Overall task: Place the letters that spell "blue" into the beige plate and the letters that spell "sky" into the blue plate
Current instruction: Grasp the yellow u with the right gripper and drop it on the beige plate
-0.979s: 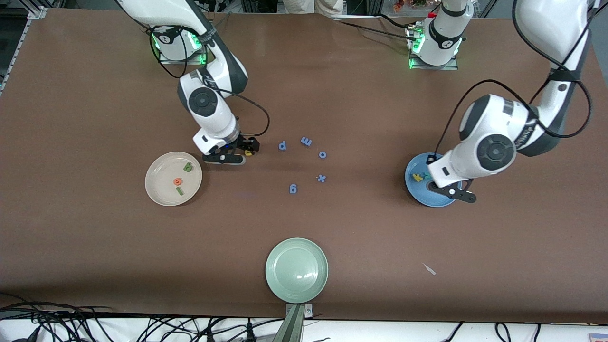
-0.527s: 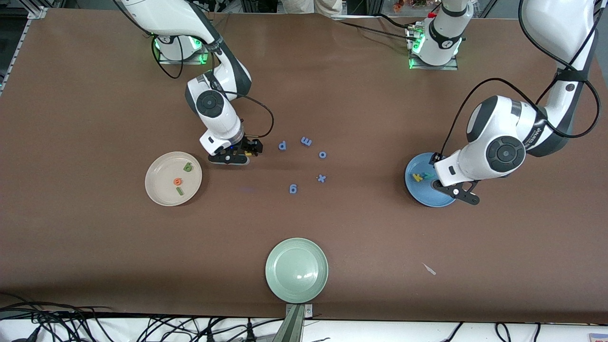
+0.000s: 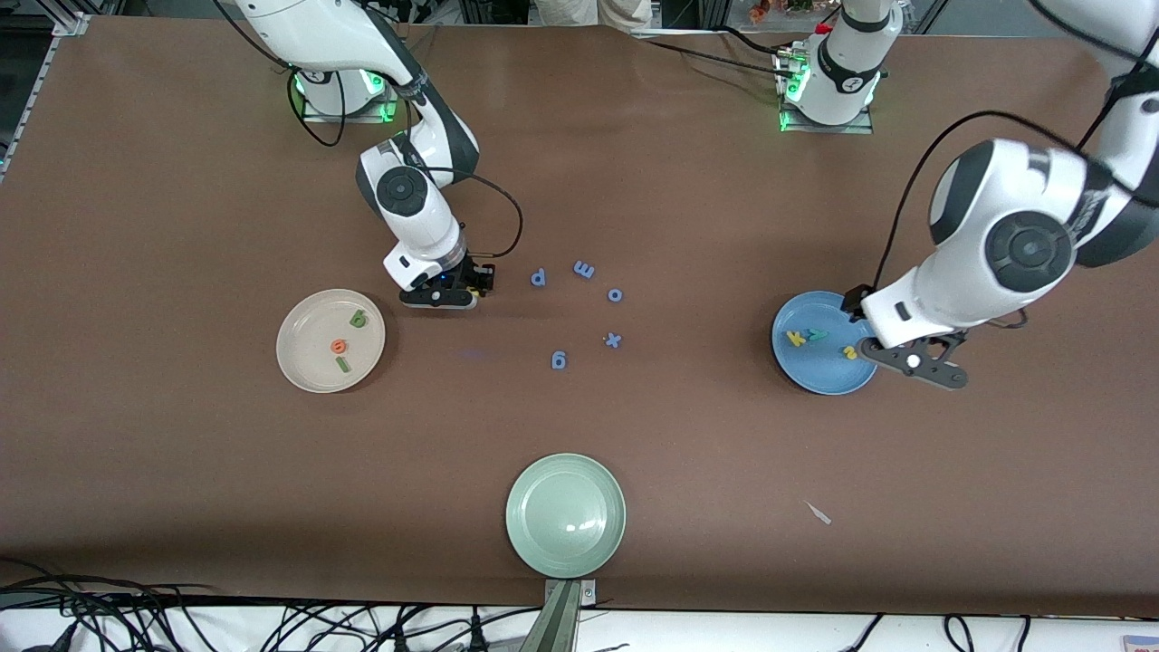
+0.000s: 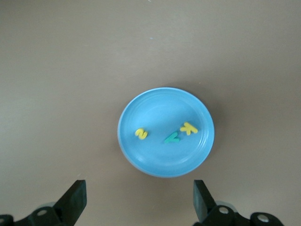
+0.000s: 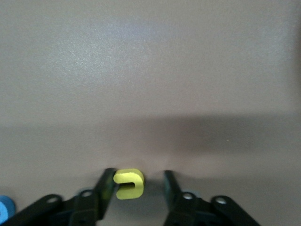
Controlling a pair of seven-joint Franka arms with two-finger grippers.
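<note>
While you watch the front view, the right gripper [image 3: 453, 294] sits low on the table between the beige plate [image 3: 308, 371], holding green b [image 3: 359, 318], orange e [image 3: 339, 346] and green l [image 3: 342, 364], and the blue letters. The left gripper [image 3: 914, 362] hangs over the blue plate [image 3: 806, 376]'s edge.

Your left wrist view shows fingers [image 4: 75, 200] spread wide, empty, above yellow s [image 4: 141, 134], teal y [image 4: 172, 137] and yellow k [image 4: 188, 128] in that plate.

Your right wrist view shows the yellow u [image 5: 129, 183] between partly closed fingers [image 5: 106, 186], one touching it.
</note>
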